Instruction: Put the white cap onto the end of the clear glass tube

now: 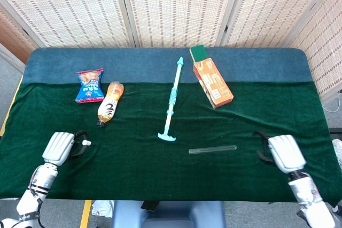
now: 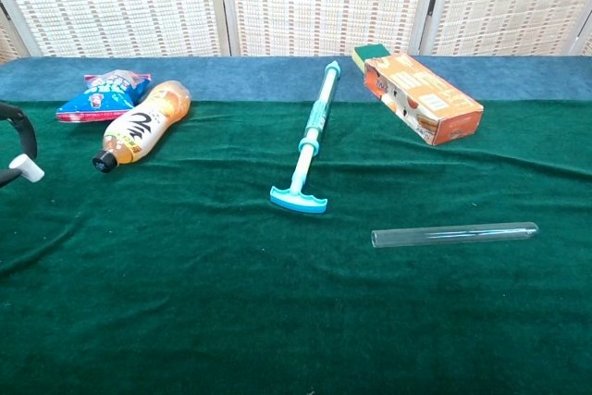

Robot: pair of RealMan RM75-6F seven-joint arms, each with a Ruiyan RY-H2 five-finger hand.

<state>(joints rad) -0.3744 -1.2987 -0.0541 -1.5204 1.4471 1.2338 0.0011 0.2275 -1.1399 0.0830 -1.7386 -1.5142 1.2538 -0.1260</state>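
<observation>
Here the left hand (image 1: 59, 146) pinches the small white plastic cap (image 2: 26, 169) above the dark green velvet-like tablecloth (image 1: 133, 164), while the right hand (image 1: 283, 152), grip unclear, hovers beside the clear glass tube (image 1: 212, 149) lying before woven cane screens (image 1: 176, 6).

Bare cloth around tube (image 1: 212, 149), squeegee (image 1: 171, 101) beyond (apart)

1. The left hand (image 1: 59, 147) is cut off by the chest view's left edge; only its dark fingers (image 2: 20, 131) and the white cap (image 2: 26, 169) show.
2. The right hand (image 1: 284, 152) lies outside the chest view.
3. Its fingers (image 1: 261, 143) curl under the palm, grip unclear.
</observation>
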